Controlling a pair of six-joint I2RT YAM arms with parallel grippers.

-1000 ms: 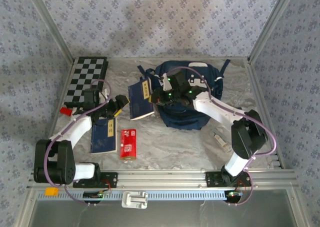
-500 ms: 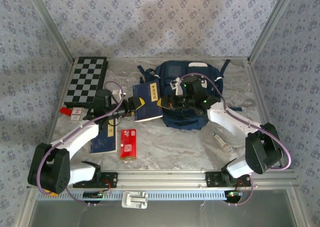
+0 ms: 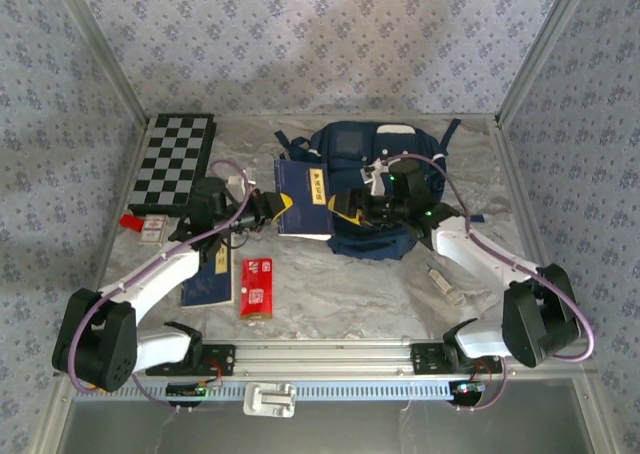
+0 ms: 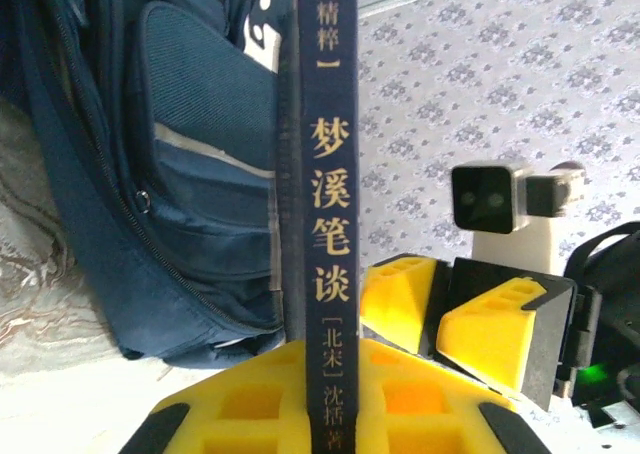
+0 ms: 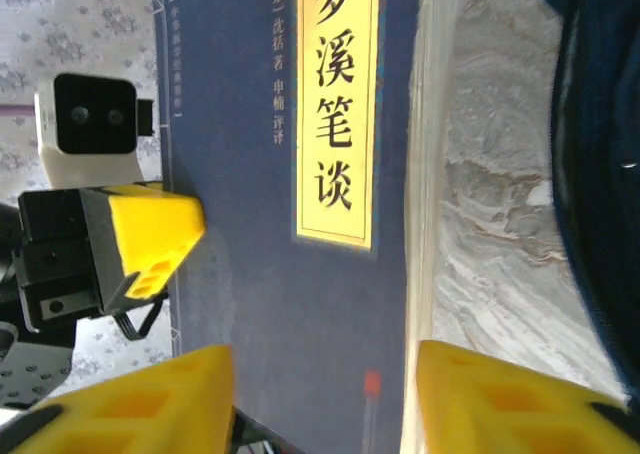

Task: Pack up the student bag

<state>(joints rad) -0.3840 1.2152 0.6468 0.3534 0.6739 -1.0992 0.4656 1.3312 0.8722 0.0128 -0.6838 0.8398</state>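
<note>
Task item: student bag (image 3: 350, 146), navy fabric, lying flat from the centre of the tabletop (image 3: 330, 319) toward 12 o'clock, its far side close to the tabletop's far edge. There is a white patch (image 3: 396, 131) on that far side, and a dark strap (image 3: 451, 129) trails out at 1 o'clock. Left wrist view: padded front pocket (image 4: 210, 124) with a thin pale stripe across it and a zip line curving below.

Held item: blue book (image 3: 303, 186) with a yellow title label, at the bag's 9 o'clock. Its right edge overlaps the bag's side in the top view. The left tool (image 3: 264, 208) is clenched on the book's spine edge, one pad on either side. The right tool (image 3: 346, 210) is released: its fingers (image 4: 492, 326) stand apart beside the book, not pinching it.

Edges and room:
- a checkerboard (image 3: 178, 157) takes the 10 o'clock corner
- a second blue book (image 3: 208, 274) and a red pack (image 3: 257, 287) lie side by side at the bag's 7 o'clock
- a small clear tube (image 3: 441, 279) lies at the bag's 5 o'clock
- bare tabletop runs from the bag's 6 o'clock to the near rail (image 3: 330, 356)
- a narrower bare strip at the bag's 3 o'clock reaches the right frame edge (image 3: 527, 214)
</note>
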